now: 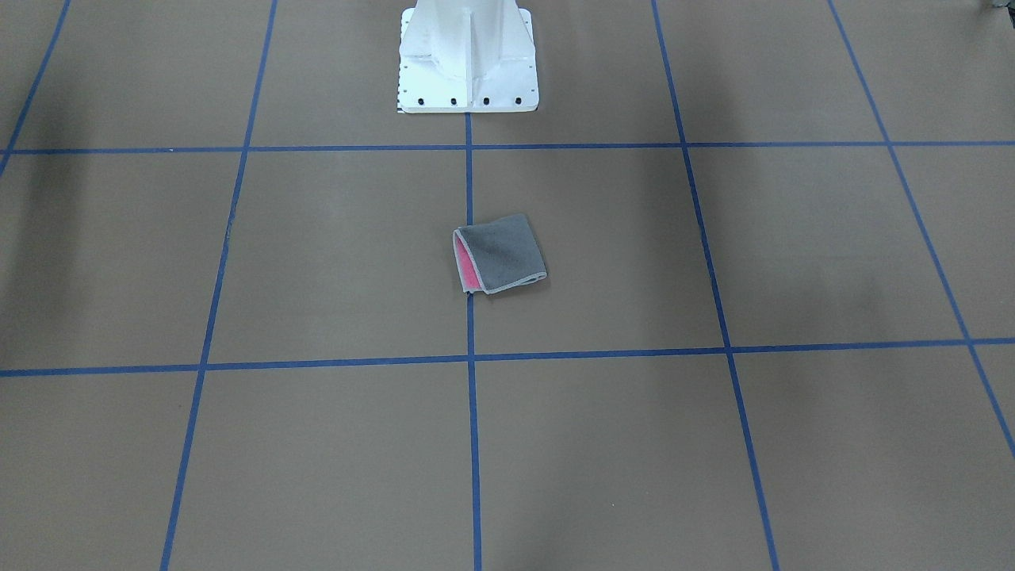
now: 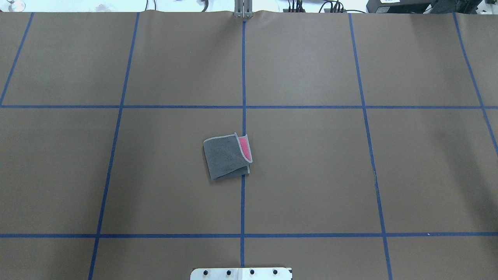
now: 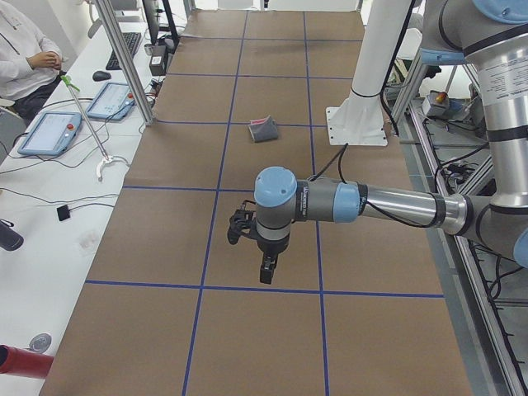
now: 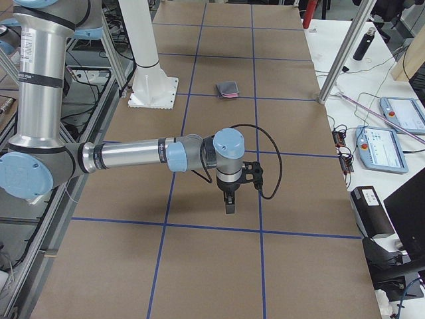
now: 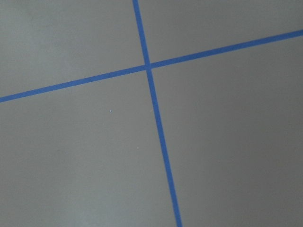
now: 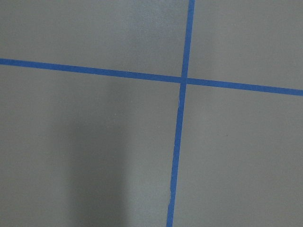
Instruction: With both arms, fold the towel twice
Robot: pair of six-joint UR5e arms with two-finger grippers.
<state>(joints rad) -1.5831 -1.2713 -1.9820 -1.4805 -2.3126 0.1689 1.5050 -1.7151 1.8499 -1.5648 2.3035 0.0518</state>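
The towel point(image 2: 227, 157) sits on the surface point(image 2: 311, 175) as a small, roughly square bundle near the white pedestal point(image 1: 468, 59), grey side out with a pink strip peeking at one edge, so there's no real long axis. It's well apart from both hands: the left hand point(image 3: 266, 268) and right hand point(image 4: 229, 203) hang toward opposite ends with the towel between them, neither obviously nearer. Can't tell if either hand is clenched or released.

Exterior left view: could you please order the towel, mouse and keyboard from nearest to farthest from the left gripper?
From the left gripper:
1. Towel, mid-table, straight beyond it.
2. Mouse, on the side desk.
3. Keyboard, farther along that desk.
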